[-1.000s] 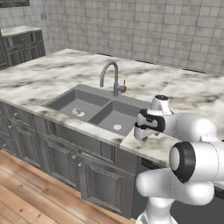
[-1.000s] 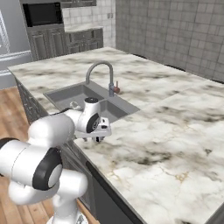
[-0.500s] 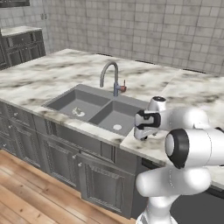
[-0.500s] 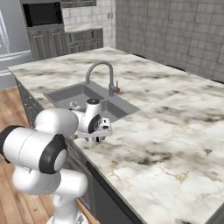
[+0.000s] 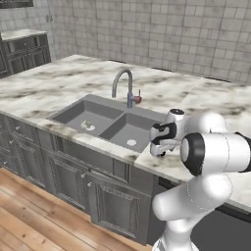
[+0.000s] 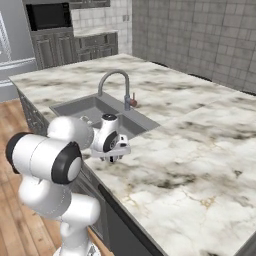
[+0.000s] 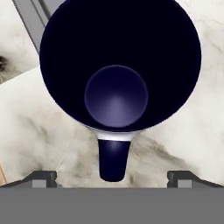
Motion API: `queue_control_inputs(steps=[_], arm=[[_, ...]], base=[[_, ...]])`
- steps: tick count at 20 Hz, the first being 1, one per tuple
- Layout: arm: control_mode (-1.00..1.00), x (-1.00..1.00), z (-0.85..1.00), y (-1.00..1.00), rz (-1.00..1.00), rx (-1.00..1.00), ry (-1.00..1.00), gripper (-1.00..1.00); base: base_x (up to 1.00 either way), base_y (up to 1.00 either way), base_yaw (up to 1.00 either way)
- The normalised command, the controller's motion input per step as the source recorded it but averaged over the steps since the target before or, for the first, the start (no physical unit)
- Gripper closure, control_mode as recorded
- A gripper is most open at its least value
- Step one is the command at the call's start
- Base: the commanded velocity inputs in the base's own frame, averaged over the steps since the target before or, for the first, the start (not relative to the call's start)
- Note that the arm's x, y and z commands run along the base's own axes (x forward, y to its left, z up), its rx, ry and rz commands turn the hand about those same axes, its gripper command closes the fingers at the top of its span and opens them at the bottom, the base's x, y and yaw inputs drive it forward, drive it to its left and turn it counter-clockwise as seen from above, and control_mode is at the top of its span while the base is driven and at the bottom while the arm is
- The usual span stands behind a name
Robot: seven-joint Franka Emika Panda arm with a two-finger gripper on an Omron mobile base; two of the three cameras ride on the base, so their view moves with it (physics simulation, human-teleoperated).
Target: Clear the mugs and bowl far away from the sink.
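A navy-lined mug [image 7: 120, 74] on the marble counter [image 6: 200, 165] beside the sink [image 5: 105, 120] is straddled by the wide-open gripper [image 7: 112, 177], so closing comes next

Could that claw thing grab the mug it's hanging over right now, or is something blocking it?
Probably yes. The gripper is open and sits straight above the mug, looking down into its dark inside, its handle pointing between the fingertips. Only bare marble counter surrounds it.
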Motion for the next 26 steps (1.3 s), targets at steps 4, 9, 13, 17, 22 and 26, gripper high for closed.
queue_control_inputs(steps=[4,9,13,17,22,26], arm=[[-1.0,0.2,-0.07,0.0,0.05,0.0,-0.05,-1.0],[-1.0,0.18,-0.08,0.0,0.04,0.0,-0.03,-1.0],[-1.0,0.0,-0.09,0.0,0.01,0.0,-0.02,1.0],[-1.0,0.0,-0.1,0.0,0.0,0.0,-0.02,1.0],[-1.0,0.0,-0.07,0.0,0.0,0.0,-0.03,1.0],[-1.0,0.0,-0.13,0.0,0.0,0.0,-0.01,1.0]], base=[[0.0,0.0,0.0],[0.0,0.0,0.0],[0.0,0.0,0.0],[0.0,0.0,0.0],[0.0,0.0,0.0],[0.0,0.0,0.0]])
